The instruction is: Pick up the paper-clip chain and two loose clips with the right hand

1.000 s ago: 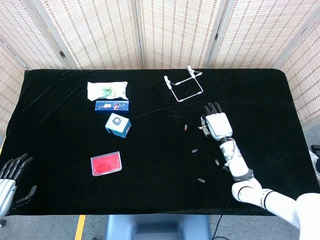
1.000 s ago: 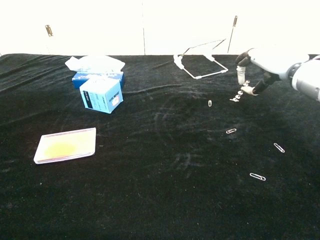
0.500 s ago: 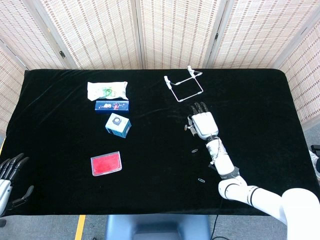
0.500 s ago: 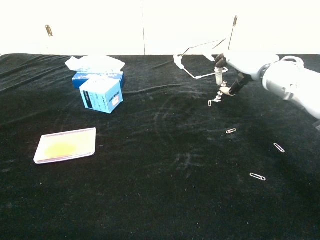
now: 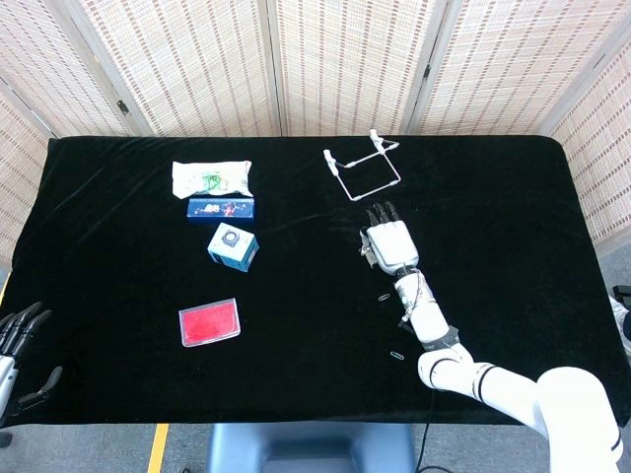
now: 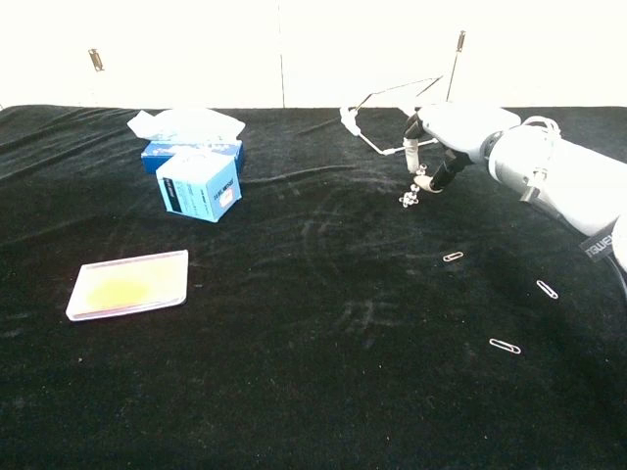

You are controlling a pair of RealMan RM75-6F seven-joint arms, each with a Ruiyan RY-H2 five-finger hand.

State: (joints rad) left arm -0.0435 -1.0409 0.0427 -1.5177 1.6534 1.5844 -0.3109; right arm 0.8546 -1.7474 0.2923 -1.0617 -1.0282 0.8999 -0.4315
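Your right hand (image 6: 436,147) has slid left across the black cloth (image 5: 296,345) since the earlier frames, from the right-centre of the table to a spot just below the white wire frame (image 5: 361,169). It carried the paper-clip chain (image 6: 411,193) along; the small clip that lay left of the hand earlier no longer shows apart from the chain, so I can't tell whether it's picked up or just hidden.

Right hand: palm down in the head view (image 5: 387,243), fingers toward the frame. Chest view shows it pinching the top of the chain between thumb and a finger, with the chain hanging down and its lower end at or just above the cloth. Contact unclear.

Three loose clips lie on the cloth below and right of the hand: one nearest (image 6: 453,257), one further right (image 6: 547,289), one closest to the table's front edge (image 6: 505,346). All well apart from each other.

Left hand (image 5: 18,345) is at the bottom-left corner, off the cloth, fingers spread, holding nothing.

Left side of the table, back to front: white plastic bag (image 5: 211,177), flat blue box (image 5: 221,208), blue cube box (image 5: 233,245), red card in a clear sleeve (image 5: 209,322).
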